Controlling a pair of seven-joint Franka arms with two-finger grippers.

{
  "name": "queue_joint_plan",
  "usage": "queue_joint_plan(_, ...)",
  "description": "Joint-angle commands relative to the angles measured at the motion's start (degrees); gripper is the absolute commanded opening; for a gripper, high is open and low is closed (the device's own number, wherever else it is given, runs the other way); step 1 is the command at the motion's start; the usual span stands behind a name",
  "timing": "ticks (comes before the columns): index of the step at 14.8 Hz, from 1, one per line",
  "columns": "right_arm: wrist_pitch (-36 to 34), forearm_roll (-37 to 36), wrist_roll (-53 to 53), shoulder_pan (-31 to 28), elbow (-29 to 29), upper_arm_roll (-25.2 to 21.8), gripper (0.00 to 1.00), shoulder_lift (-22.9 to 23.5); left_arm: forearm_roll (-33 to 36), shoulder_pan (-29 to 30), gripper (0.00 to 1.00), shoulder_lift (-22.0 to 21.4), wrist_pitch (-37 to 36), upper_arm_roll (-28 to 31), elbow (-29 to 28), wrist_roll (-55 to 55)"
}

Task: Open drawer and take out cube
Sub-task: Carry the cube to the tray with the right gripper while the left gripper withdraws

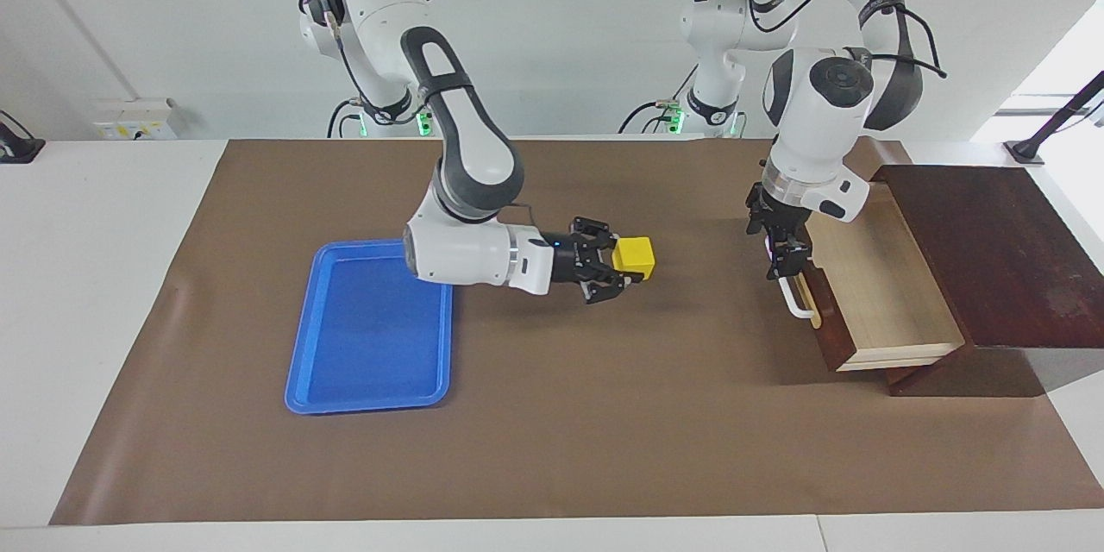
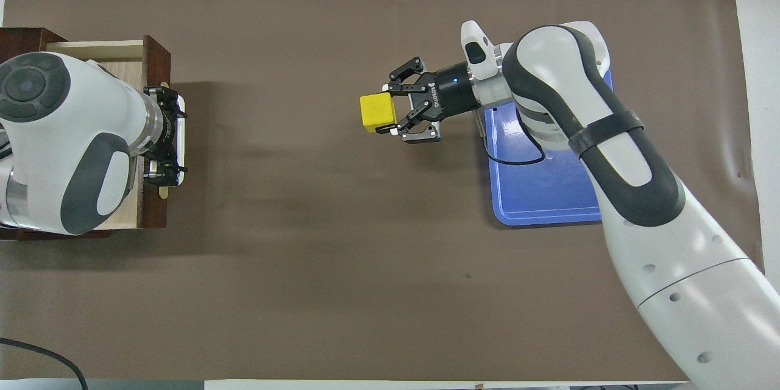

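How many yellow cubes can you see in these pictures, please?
1. The cube is shut in the right gripper, held above the brown mat between the blue tray and the open drawer, which shows no cube inside.

The mat covering the desk looks like matt brown paper, faintly creased. The tray is glossy blue plastic. The drawer has dark polished wood outside and pale, unvarnished-looking wood inside; its handle seems smooth white plastic on a brass strip. The cube is matt yellow, perhaps plastic.
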Motion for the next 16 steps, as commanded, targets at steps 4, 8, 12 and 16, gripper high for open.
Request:
queue_joint_plan(4, -4.33, -7.81, -4.99, -9.84, -1.14, 0.36, 0.0, 0.24, 2.11, 4.46, 1.0, -1.51, 2.39, -0.4, -2.11, 5.14)
queue_joint_plan(8, -4.07, -10.37, -13.16, -15.46, -4.21, 0.18, 0.0, -0.2, 3.88, 9.81, 1.0, -1.34, 2.48, -0.4, -1.94, 11.36)
queue_joint_plan(12, -3.72, -11.51, -17.65, -19.51, -5.36, 0.09, 0.0, -0.2, 3.88, 15.01, 1.0, -1.25, 3.09, -0.4, -1.76, 18.06)
queue_joint_plan(16, -3.28, -10.55, -18.36, -19.96, -2.12, 0.27, 0.0, 3.83, 3.88, 18.08, 1.0, -1.07, 4.32, -0.4, -1.67, 20.78)
